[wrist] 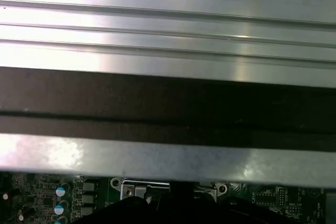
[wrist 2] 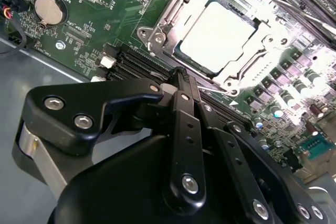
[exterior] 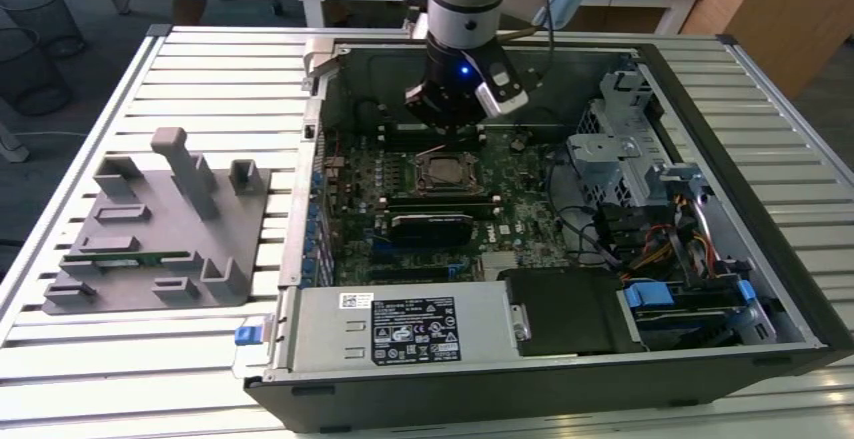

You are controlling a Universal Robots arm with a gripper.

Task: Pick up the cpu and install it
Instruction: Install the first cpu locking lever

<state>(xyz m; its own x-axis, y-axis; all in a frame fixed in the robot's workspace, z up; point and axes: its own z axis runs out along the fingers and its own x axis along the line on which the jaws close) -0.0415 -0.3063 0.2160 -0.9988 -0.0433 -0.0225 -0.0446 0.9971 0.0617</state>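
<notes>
my gripper [wrist 2: 177, 75] hangs over the motherboard [wrist 2: 131, 3], jaws pressed together on nothing, and the cpu [wrist 2: 218, 35] lies flat in the socket frame [wrist 2: 157, 38] just beyond, so imo stay vertical and don't bump it crooked

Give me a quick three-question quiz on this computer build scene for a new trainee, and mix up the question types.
1. True or false: in the second wrist view, the cpu lies inside the socket frame on the motherboard.
2. Multiple choice: in the exterior view, the gripper hangs over
A) the table slats
B) the motherboard inside the open case
C) the power supply
3. Fill in: the grey fixture tray sits outside the case, on the exterior view's ____ side.

Key: 1 true; 2 B; 3 left.
</notes>
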